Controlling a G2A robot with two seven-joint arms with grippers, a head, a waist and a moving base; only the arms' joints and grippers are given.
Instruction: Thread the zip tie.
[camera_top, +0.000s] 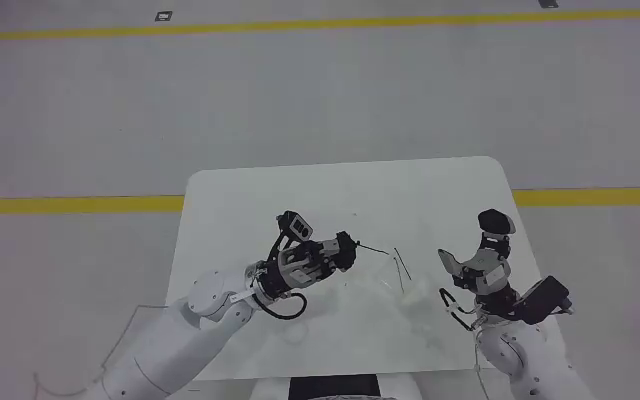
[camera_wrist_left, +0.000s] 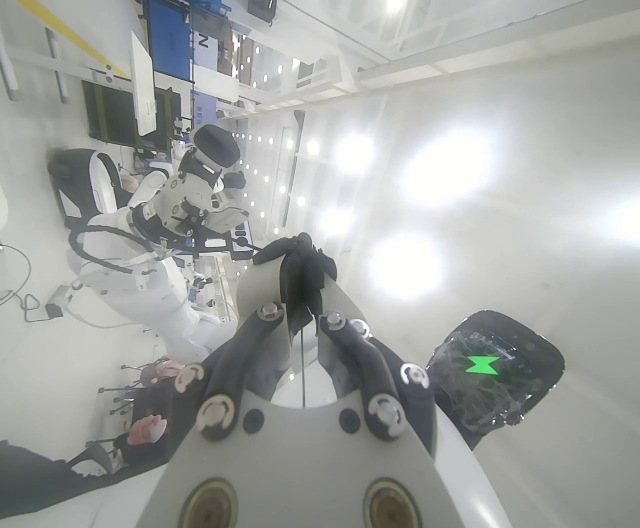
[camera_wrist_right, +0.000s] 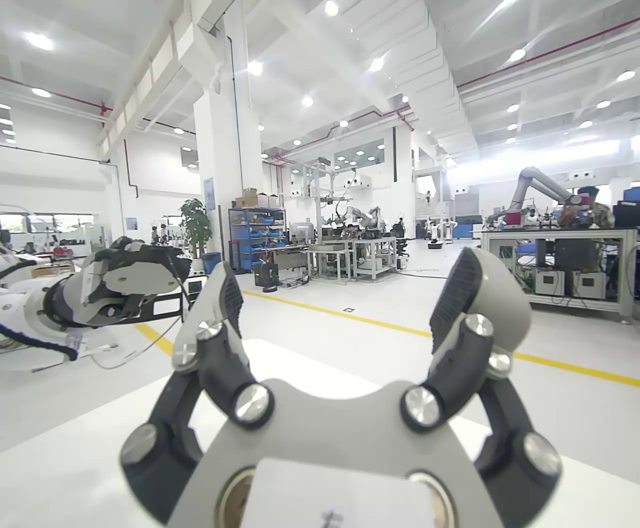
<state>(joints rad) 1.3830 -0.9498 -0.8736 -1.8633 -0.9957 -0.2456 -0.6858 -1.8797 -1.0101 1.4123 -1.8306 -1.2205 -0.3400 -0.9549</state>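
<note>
Black zip tie (camera_top: 372, 248) held by left gripper (camera_top: 345, 250), jaws clamped on it, over white desk (camera_top: 300, 200). Free end points toward right gripper (camera_top: 449, 283), jaws wide apart, empty. Likely step: presenting tie for threading. Next move needs right gripper to catch tail, steer it into head. Second thin strip (camera_top: 402, 264) on desk between grippers could confuse grasp. Beyond: yellow floor line (camera_top: 300, 24).

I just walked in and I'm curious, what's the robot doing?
The robot is working on a zip tie. Its left tool is shut on the thin black zip tie, holding it over the white table with the free end poking toward the other arm. The right tool is open, holds nothing and sits off to the side. The tie doesn't look threaded yet.
</note>
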